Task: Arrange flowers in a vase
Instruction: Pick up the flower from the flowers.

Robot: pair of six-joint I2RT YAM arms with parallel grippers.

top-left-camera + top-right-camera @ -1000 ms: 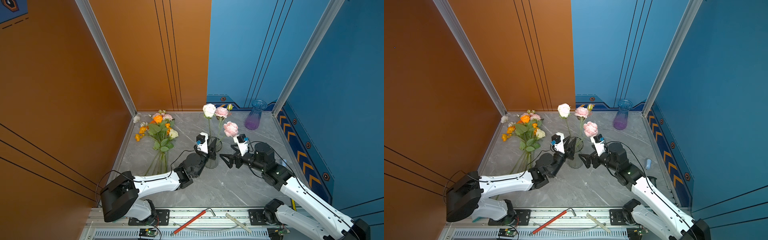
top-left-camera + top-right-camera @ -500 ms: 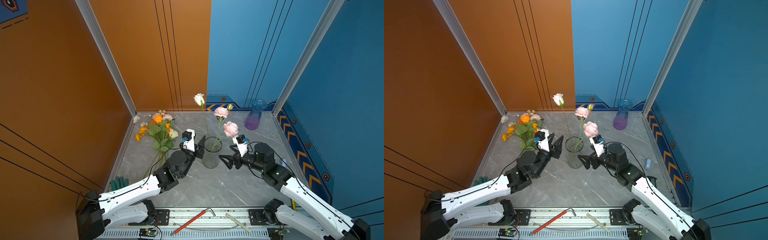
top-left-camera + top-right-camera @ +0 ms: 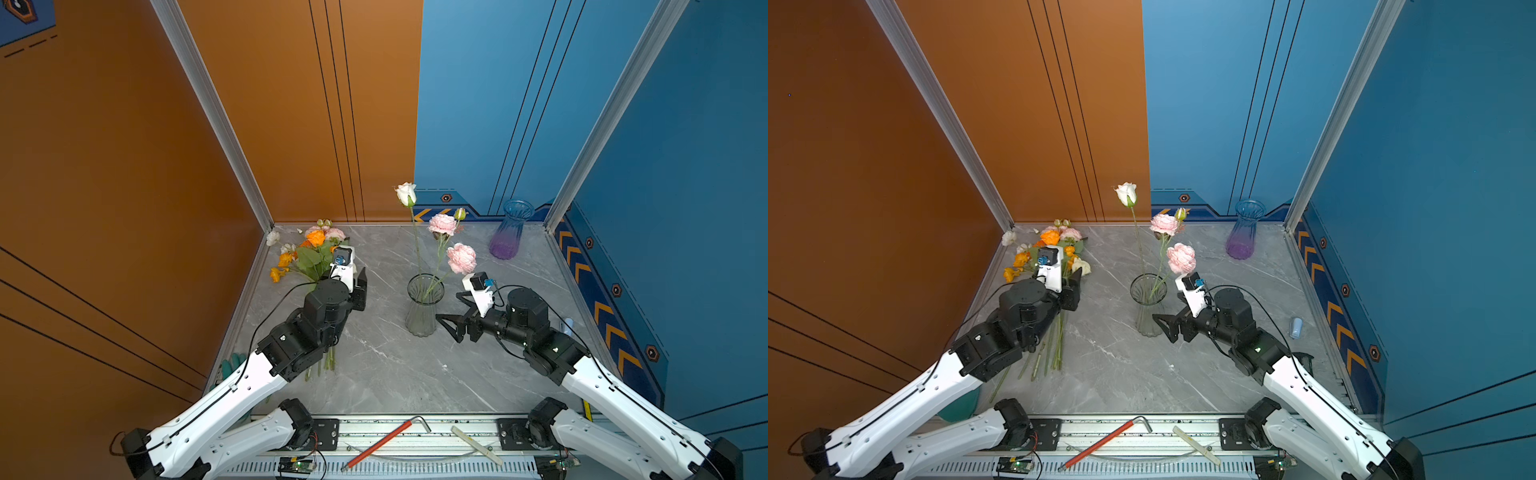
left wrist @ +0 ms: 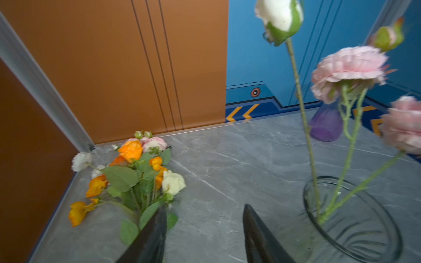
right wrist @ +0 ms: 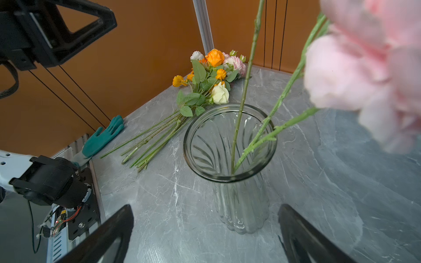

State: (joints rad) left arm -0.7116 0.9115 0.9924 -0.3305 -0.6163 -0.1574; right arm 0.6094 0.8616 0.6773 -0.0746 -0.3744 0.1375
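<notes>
Flowers (image 3: 316, 259): flat on table (image 3: 395, 374) by orange wall (image 3: 291, 124), well apart from clear vase (image 3: 422, 307).
Best next: pinch one stem mid-length, crosswise; lift clear of neighbours.
Long axis near-far: blooms toward back corner, cut ends toward robot.
Left gripper (image 4: 202, 209): at bunch's edge, jaws apart, empty.
Right gripper (image 3: 453, 311): spread wide beside vase, empty.

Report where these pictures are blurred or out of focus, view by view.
Right wrist view: the nearest pink bloom is a soft, out-of-focus blob, while the clear vase farther off is sharp. Left wrist view: slight smear throughout, plain on the white rose. In both top views: crisp, evenly lit, soft shadows only.
</notes>
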